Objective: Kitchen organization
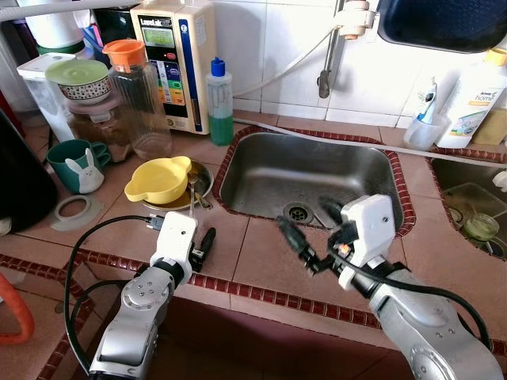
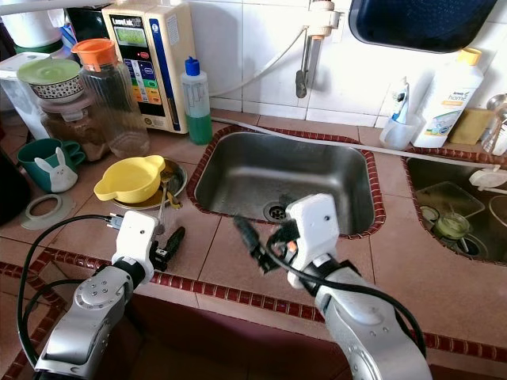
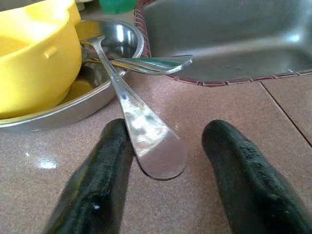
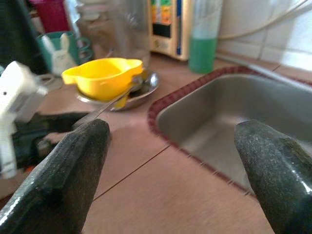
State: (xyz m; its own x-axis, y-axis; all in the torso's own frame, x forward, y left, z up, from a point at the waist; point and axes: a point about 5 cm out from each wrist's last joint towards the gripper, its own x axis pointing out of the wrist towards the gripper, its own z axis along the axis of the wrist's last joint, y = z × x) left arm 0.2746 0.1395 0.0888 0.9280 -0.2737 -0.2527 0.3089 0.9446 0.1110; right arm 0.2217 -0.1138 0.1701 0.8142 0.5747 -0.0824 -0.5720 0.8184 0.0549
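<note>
Steel spoon (image 1: pixel 194 190) lay in metal dish (image 1: pixel 204 176) w/ yellow bowl (image 1: pixel 158 179), just ahead of left gripper (image 1: pixel 203 244). Right gripper (image 1: pixel 310 228) hovered at sink (image 1: pixel 380 170) edge, fingers apart.
Left wrist: spoon handle (image 3: pixel 151 146) betw. spread fingers (image 3: pixel 100 187), unclamped.
Right wrist: fingers (image 4: pixel 63 180) wide apart.

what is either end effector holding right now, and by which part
Nothing is held. The left end effector is open, its fingers either side of the spoon handle's end without closing on it. The right end effector is open above the counter.
</note>
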